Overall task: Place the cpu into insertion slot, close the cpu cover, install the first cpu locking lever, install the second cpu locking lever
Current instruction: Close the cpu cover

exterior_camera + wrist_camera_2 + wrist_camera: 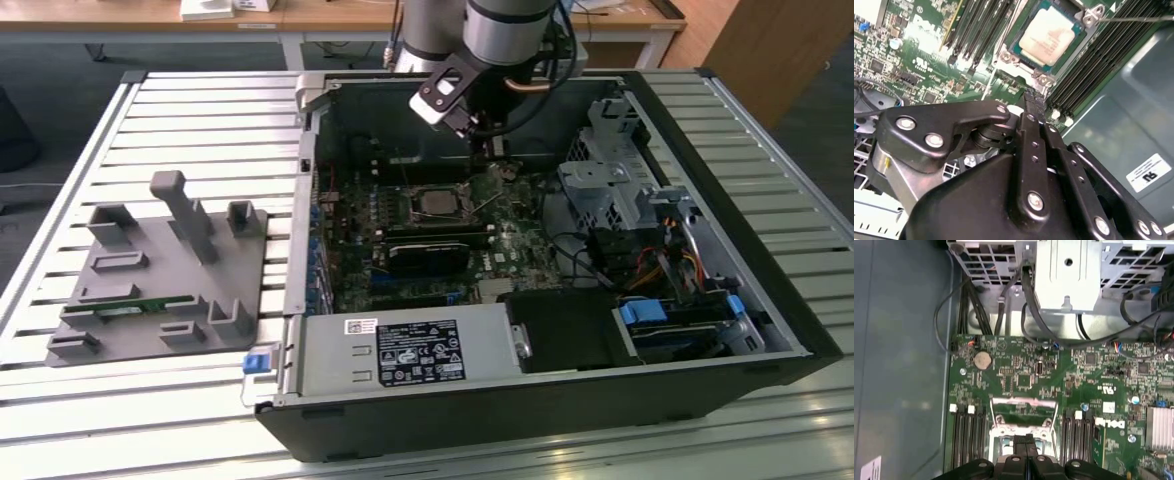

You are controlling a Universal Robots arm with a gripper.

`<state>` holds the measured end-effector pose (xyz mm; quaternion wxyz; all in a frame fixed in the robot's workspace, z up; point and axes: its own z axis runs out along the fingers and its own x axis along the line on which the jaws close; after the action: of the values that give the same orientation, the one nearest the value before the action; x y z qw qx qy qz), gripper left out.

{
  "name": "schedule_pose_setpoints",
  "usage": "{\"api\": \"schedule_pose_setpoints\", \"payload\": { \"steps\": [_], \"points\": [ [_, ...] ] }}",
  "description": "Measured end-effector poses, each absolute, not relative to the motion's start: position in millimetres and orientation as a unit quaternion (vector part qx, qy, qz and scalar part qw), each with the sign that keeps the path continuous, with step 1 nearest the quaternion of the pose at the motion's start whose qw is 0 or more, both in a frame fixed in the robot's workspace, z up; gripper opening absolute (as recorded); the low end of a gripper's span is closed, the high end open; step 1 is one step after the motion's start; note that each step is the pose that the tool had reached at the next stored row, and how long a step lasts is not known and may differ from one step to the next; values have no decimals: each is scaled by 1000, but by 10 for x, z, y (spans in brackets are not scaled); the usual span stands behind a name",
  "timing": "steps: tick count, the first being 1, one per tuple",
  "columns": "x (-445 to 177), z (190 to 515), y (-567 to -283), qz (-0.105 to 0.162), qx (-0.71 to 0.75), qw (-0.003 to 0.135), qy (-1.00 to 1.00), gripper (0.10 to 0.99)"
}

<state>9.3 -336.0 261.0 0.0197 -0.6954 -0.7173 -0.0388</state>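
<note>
The cpu point(1049, 37), with its dull beige metal top, lies flat in the insertion slot point(1015, 48) on the green board; in the exterior view it sits mid-case point(438, 203). The cpu cover point(1024, 401), a thin silver frame, stands tilted up from the slot's edge. My gripper point(1025, 442) hangs just above the cover's upper edge, with its black fingers point(1032, 102) pressed together and nothing seen between them. In the exterior view the gripper point(489, 148) is behind the slot, inside the case. A thin lever rod point(1134, 19) runs off from one socket corner.
Black memory slots point(1089, 65) flank the socket. A large black card point(427, 250) lies in front of it. A metal drive cage point(601, 180) with cables is on the exterior view's right. A grey fixture point(160, 270) rests on the slatted table at the exterior view's left.
</note>
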Motion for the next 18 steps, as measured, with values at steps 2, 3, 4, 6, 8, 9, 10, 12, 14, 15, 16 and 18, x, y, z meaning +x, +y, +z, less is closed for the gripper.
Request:
{"api": "schedule_pose_setpoints", "payload": {
  "steps": [2,3,4,6,8,9,10,12,14,15,16,18],
  "points": [
    [127,2607,-3359,-39,-695,20,-717,106],
    [145,2606,-3358,-39,-695,20,-717,106],
    [162,2605,-3357,-39,-695,20,-717,106],
    [191,2603,-3353,-39,-695,20,-717,106],
    [222,2601,-3347,-39,-695,20,-717,106],
    [239,2600,-3343,-39,-695,20,-717,106],
    [255,2598,-3338,-39,-695,20,-717,106],
    [285,2595,-3328,-39,-695,20,-717,106],
    [310,2592,-3314,-38,-695,19,-717,106],
    [320,2591,-3309,-38,-695,19,-717,106],
    [331,2590,-3304,-38,-695,19,-717,106],
    [352,2587,-3298,-38,-695,19,-717,106]
  ]
}}
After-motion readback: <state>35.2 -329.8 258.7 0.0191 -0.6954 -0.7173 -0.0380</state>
